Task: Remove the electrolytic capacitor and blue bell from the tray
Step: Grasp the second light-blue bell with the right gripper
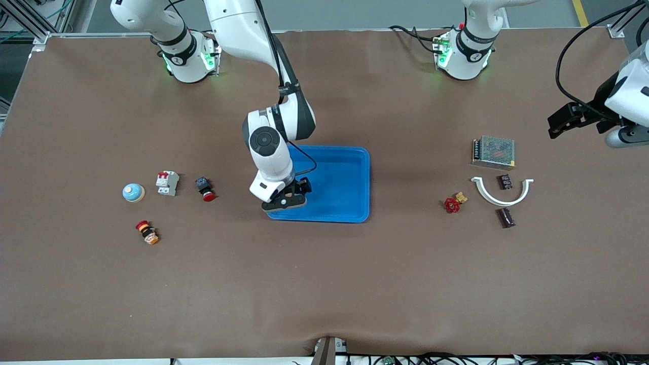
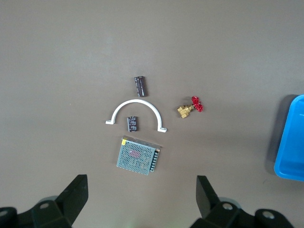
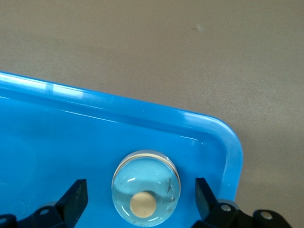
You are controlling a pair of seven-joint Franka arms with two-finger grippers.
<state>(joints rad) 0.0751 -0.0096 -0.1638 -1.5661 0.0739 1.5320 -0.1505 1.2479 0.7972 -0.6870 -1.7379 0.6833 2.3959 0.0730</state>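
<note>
With the bell (image 3: 146,190) sitting in the tray (image 1: 355,182) corner directly under my right pincer (image 3: 140,199), centred between its spread-apart fingers, I'd judge a straight drop next; my left pincer (image 2: 141,197) waits, fingers apart, over the surface.

Bell (image 3: 146,187) tight to tray rim (image 3: 228,142), corner side; inboard free

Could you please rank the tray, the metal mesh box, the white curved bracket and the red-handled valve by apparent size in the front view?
1. tray
2. white curved bracket and metal mesh box, look alike
3. red-handled valve
</note>
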